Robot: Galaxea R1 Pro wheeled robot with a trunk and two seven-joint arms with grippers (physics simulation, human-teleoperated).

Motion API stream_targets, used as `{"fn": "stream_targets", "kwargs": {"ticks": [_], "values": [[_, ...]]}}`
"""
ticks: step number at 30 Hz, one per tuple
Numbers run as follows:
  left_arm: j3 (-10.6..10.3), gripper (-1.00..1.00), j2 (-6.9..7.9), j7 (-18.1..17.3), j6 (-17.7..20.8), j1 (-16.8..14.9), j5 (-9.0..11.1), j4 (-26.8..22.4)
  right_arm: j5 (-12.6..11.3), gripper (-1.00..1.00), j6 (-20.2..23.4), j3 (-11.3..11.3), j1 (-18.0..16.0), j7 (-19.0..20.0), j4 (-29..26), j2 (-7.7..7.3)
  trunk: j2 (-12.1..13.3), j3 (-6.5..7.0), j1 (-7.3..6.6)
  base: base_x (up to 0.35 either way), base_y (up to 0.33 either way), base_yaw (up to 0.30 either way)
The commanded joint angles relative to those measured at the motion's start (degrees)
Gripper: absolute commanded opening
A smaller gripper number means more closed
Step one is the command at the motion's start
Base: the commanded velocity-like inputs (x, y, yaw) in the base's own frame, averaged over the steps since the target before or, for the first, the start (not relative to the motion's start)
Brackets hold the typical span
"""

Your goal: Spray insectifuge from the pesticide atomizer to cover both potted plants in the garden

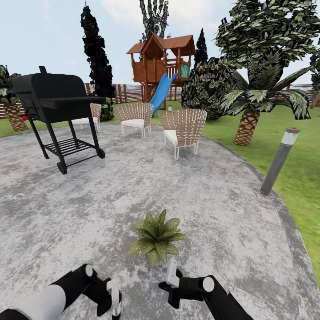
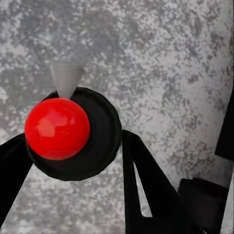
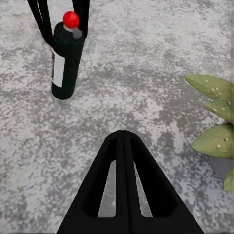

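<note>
1. Grey mottled stone patio [image 1: 111,195] spreads under me, with grass [image 1: 302,178] curving round its right edge and a slatted brown fence [image 1: 129,92] far back.
2. In front of that fence line I'm seeing a wooden playhouse [image 1: 162,55] with a blue slide [image 1: 162,93], and a palm [image 1: 255,100] on the grass to the right.
3. Black grill [image 1: 55,104] stands on the patio at the left, on its wheels.
4. Wicker chairs [image 1: 183,129] sit near the patio's far edge, between the grill and the palm.
5. Grey post [image 1: 280,160] with a red-dotted cap leans at the patio's right rim.
6. One potted plant [image 1: 156,235] sits on the stone just ahead of my arms; its pointed green leaves carry whitish specks [image 3: 218,146], clear in the right wrist view. Its pot I can't make out.
7. Left gripper [image 1: 116,306] is low at the left, fingers [image 2: 146,185] clamped either side of the atomizer [image 2: 73,131]; from the left wrist camera I look straight down on its red top and grey nozzle, bottle upright above the stone.
8. Right gripper [image 1: 171,272] hangs just beside the plant's near leaves, fingers [image 3: 122,185] pressed together, nothing between them, well apart from the bottle.
</note>
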Motion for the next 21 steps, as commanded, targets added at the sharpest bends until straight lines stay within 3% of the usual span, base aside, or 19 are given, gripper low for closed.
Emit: {"fn": "stream_targets", "kwargs": {"ticks": [1, 5, 6, 10, 12, 14, 16, 18, 20, 21], "values": [[0.3, -1.00, 1.90, -0.2, -0.4, 0.1, -0.4, 0.0, 0.6, -1.00, -0.2, -0.1, 0.0, 0.0, -0.2, -0.06, 0.0, -0.05, -0.01, 0.000, 0.000, 0.000], [0.6, -1.00, 4.47, 0.3, -0.2, 0.1, -0.3, 3.6, 0.6, -1.00, 0.0, -0.2, 0.0, -0.5, -0.4, -0.09, 0.0, -0.05, -0.01, 0.000, 0.000, 0.000], [0.7, -1.00, 5.32, 1.5, -0.1, 0.1, -0.2, 4.3, 0.7, 1.00, 0.1, -0.2, 0.0, -0.7, -0.4, -0.09, 0.0, -0.05, -0.01, 0.000, 0.000, 0.000], [1.0, -1.00, 6.26, 6.0, 0.1, 0.1, 0.2, 5.0, 0.7, 1.00, 0.0, -0.2, 0.0, -0.9, -0.2, -0.37, 0.0, -0.05, -0.01, 0.000, 0.000, 0.000], [2.2, -1.00, 6.32, 7.2, 0.2, 0.2, 1.7, 5.4, 0.7, 1.00, -0.2, -0.2, 0.0, -2.1, 0.3, -2.09, 0.0, -0.05, -0.01, 0.000, 0.000, 0.000], [3.7, -1.00, 6.33, 9.8, 0.2, 0.4, 5.1, 7.1, 0.4, 1.00, -0.4, -0.2, 0.2, -6.3, 3.5, -5.07, 0.0, -0.05, -0.01, 0.000, 0.000, 0.000], [4.2, -1.00, 6.11, 13.8, 0.2, 0.7, 8.3, 7.8, 0.3, 1.00, -0.5, -1.0, 0.2, -12.9, 8.8, -6.11, 0.0, -0.05, -0.01, 0.000, 0.000, 0.000], [4.4, -1.00, 5.64, 18.2, 0.1, 1.2, 11.3, 8.2, 0.2, 1.00, -1.1, -3.4, 0.2, -20.5, 14.0, -6.50, 0.0, -0.05, -0.01, 0.000, 0.000, 0.000], [4.5, -1.00, 4.44, 22.6, 0.1, 1.8, 15.6, 8.4, 0.2, 1.00, -2.9, -7.3, 0.2, -25.9, 18.3, -6.62, 0.0, -0.05, -0.01, 0.000, 0.000, 0.000], [4.6, -1.00, 3.44, 25.4, 0.1, 2.3, 18.8, 8.5, 0.2, 1.00, -4.2, -10.4, 0.3, -27.7, 20.6, -6.65, 0.0, -0.05, -0.01, 0.000, 0.000, 0.000]]}}
